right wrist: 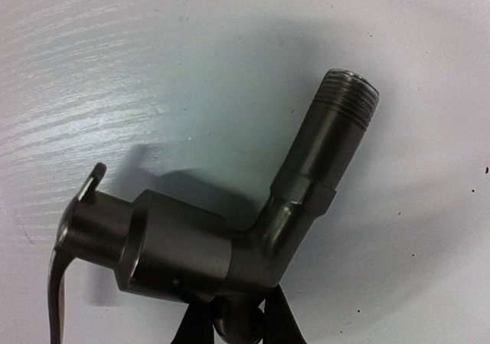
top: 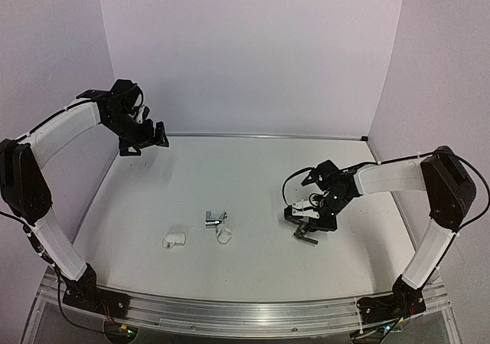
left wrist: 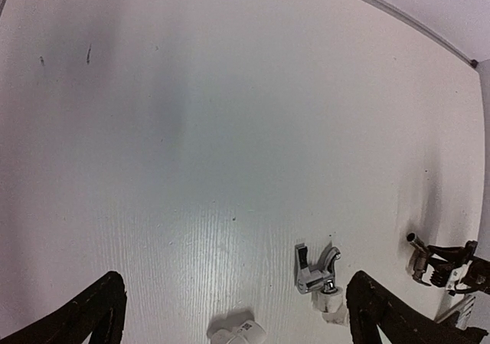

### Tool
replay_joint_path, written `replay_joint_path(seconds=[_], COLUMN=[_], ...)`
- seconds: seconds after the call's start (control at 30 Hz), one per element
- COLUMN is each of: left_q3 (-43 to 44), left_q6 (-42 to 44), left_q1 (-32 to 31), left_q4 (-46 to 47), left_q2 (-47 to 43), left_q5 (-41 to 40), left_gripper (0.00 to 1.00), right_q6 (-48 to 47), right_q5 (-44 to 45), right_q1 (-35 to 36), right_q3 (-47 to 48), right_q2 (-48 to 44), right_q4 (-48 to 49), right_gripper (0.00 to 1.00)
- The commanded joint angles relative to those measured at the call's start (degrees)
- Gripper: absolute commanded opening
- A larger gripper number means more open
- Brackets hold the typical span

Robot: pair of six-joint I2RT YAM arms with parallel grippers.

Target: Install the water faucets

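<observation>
Matte black faucet (right wrist: 230, 252) was in the right gripper (top: 305, 234), low over the white table (top: 253, 168), right of centre. Right wrist view: we saw both dark fingertips (right wrist: 279, 325) clenched on the short stub under the faucet body. Threaded stem (right wrist: 337, 122) ran up and to the right in that view, threads at its open end. Lever handle (right wrist: 55, 290) was at the left end, thin and curved. Shadow sat tight against the body. We couldn't tell whether the faucet was touching the table or just off it. Faces we could see were plain dark metal.

Chrome faucet (top: 215, 219) lay loose near table centre, well apart from the right gripper. White ring (top: 224, 237) was just beside it on the near side; we couldn't tell if the two touched. White elbow fitting (top: 174, 240) lay left of both, apart from them. From the left wrist we made out small dark marks on the elbow's end, too small to read.

Left gripper (top: 147, 142) was released, jaws spread wide, held high near the far left corner, well apart from every part. Its two black fingers (left wrist: 84, 317) framed the bottom of its own view. The chrome faucet, ring and elbow sat between them farther off, and the black faucet's stem end showed at the right edge.
</observation>
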Motion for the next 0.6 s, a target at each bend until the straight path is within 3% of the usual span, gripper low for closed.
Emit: replay_joint_path(seconds=[0.0,0.23,0.37,0.57], left_q3=[2.06,0.45,1.56,11.16], left_q6=[2.39,7.86,7.06,8.37], left_q1=[-0.14,-0.38,-0.96,-6.19], left_q4=[5.63,13.46,14.79,4.66], left_q2=[-1.53,-2.30,-1.08,5.62], left_q5=[6.47,31.35,40.25,47.47], left_gripper=[1.00,1.00,1.00,0.91], right_q6=[-0.95,-0.73,-2.44,-8.17], right_q5=[-6.82,-21.88,-20.74,-16.05], right_q1=[0.21,0.75,3.36,6.54], right_q3=[7.08,26.48,34.70,42.36], right_q2=[-1.99,-2.71,-1.71,0.35], right_q4=[-6.79,-17.47,-18.52,-19.66], right_gripper=[0.00,0.00,0.00,0.00])
